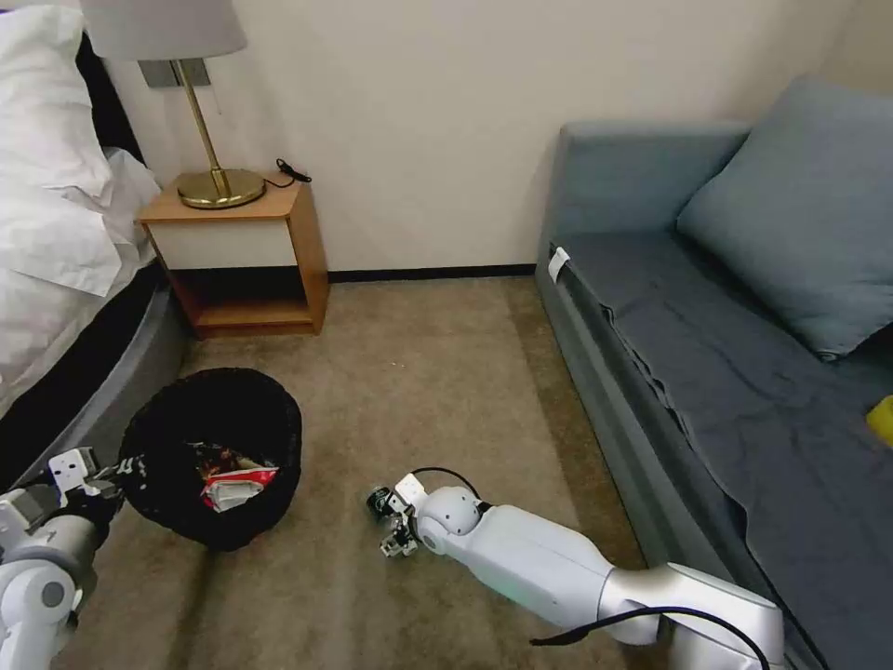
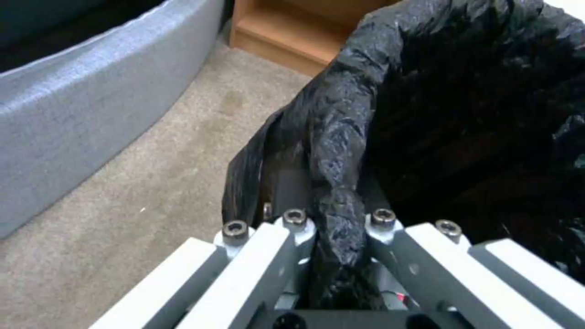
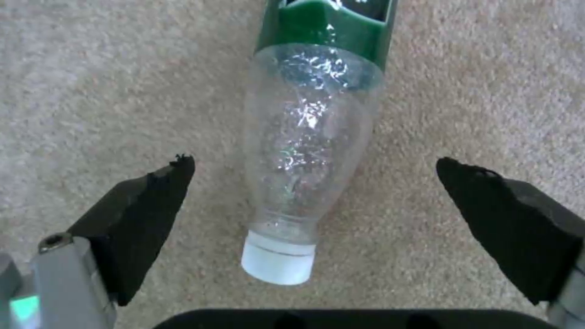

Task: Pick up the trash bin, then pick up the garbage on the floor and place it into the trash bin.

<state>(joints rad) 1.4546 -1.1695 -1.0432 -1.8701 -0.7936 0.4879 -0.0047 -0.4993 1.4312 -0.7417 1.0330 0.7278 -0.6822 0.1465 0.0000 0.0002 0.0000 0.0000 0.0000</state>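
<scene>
Beige carpet (image 1: 419,372); cream wall (image 1: 419,112); wooden nightstand (image 1: 251,251) with brass lamp (image 1: 200,102); grey sofa (image 1: 707,354).

My head view is evenly, softly lit, with faint shadows on the carpet (image 1: 419,372) and straight lines bowing toward the edges. Highlights glint off the clear bottle (image 3: 301,137) at my right wrist; my left wrist's nearest parts blur.

The left tool (image 2: 338,237) is clamped on the bagged rim of the bin (image 2: 463,114). Beside the bin lie beige carpet (image 2: 122,196), a grey bed base (image 2: 79,105) and a wooden nightstand (image 2: 292,32).
</scene>
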